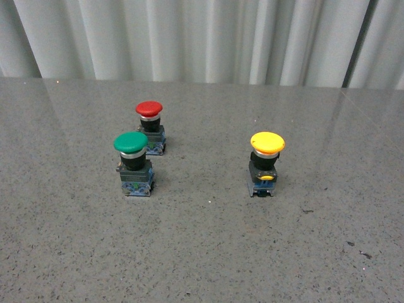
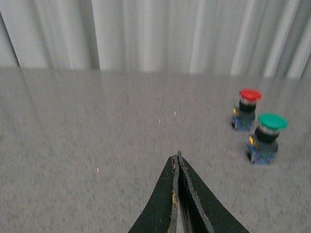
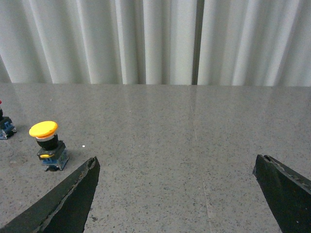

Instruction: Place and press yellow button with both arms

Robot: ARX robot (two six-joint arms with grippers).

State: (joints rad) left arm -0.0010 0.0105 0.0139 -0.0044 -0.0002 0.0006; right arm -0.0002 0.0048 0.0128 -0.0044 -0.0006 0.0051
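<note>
Facing a pleated white curtain point(image 1: 189, 38) hanging behind a grey speckled table point(image 1: 202, 265). Holding the left gripper point(image 2: 178, 158) pressed together, thin black fingers touching along their length, pinching nothing, hovering above bare tabletop. Holding the right gripper point(image 3: 176, 160) spread wide, gripping nothing. Seeing the yellow button point(image 1: 266, 163) standing upright on the table, right of centre in the front view, outside the right gripper's gap and near one fingertip. Seeing the green button point(image 1: 134, 163) and red button point(image 1: 150, 126) standing close together, well apart from the yellow one.
</note>
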